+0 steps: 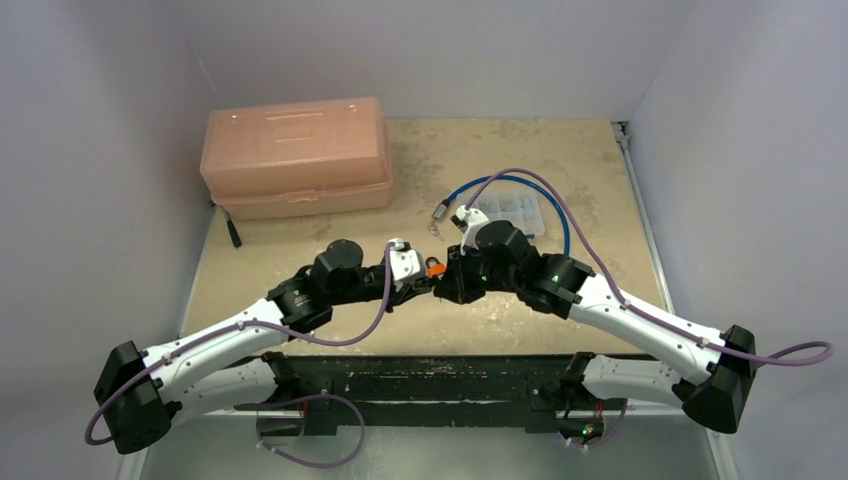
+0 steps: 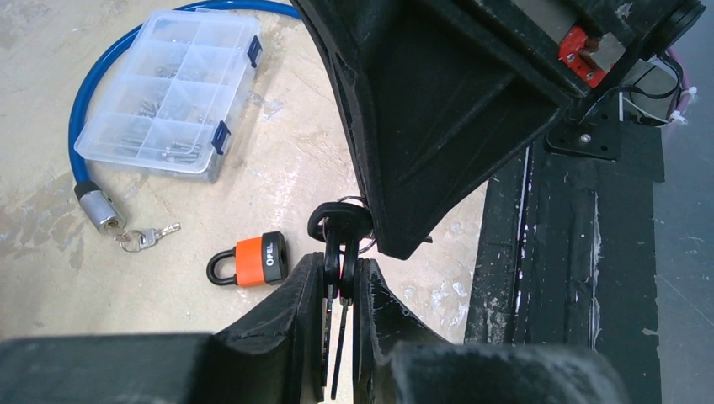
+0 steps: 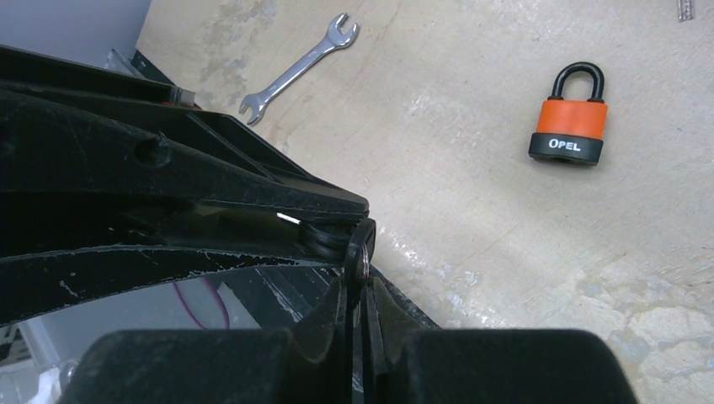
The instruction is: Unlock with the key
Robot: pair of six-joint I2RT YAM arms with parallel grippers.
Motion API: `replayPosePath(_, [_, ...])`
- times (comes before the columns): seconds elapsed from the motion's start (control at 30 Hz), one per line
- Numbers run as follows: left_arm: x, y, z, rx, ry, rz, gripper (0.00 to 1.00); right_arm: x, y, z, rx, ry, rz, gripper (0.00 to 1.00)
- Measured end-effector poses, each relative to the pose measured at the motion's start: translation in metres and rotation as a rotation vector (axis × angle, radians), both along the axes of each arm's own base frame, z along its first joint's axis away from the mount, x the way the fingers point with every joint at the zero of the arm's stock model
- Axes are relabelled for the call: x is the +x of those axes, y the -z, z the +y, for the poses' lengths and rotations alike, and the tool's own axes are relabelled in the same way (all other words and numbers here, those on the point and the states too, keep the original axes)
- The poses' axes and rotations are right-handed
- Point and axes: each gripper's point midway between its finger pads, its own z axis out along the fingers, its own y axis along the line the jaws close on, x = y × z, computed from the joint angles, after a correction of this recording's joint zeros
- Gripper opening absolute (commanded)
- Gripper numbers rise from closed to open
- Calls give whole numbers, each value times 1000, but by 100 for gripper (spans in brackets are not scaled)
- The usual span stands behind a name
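The left gripper (image 2: 341,276) is clenched on the black-headed key bunch (image 2: 339,246), small keys on a thin wire ring. The right gripper (image 3: 359,282) is pinched tight on a thin black edge that appears to be part of the same bunch, so the two tools meet tip to tip above the worn beige table top (image 2: 278,160). The orange-bodied padlock (image 2: 253,260), with its black shackle and black base band, lies flat on that table, touched by neither arm. From the left wrist it sits close by at nine o'clock of the keys. Its long axis runs nine to three, shackle out at nine and base end turned to three, toward the keys. From the right wrist it lies at about two o'clock, shackle up at twelve. Overhead it shows just at twelve o'clock of the meeting fingertips, so neither arm is clearly nearer. One slim blade runs toward six o'clock between the left fingers, pointing away from the padlock. In my judgement the key must be turned to face the base before it can enter, and the loose padlock will want steadying. The keyhole itself is not visible.
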Motion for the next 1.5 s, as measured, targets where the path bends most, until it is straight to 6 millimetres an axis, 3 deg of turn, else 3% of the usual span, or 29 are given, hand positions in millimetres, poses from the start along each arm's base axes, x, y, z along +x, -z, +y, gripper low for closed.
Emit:
replayPosePath(0.1, [-1,-3,3,2,-7,0,0,0,0,0,0,-6,-5,27])
replayPosePath(0.3, [4,-23,8,-17,-50,-19,0,-8,21,-12,-72,-15,31,56])
replayPosePath(0.5, [6,-32,11,-10,-71,-10,0,-9,20,-14,-76,-24,20,82])
replayPosePath(0.83, [12,-48,12,-35,-154,72,0,3,-21,-28,55,133,-64,86])
replayPosePath(1.0, [15,-50,11,-68,-196,117,0,13,-20,-45,89,419,75,91])
replayPosePath(1.2, [20,-52,8,-105,-220,123,0,4,-8,-53,180,699,358,93])
replayPosePath(1.37, [23,-43,5,-102,-224,130,0,3,-7,-51,299,797,459,88])
replayPosePath(1.5, [22,-38,2,-90,-208,137,0,14,-22,-38,344,711,365,90])
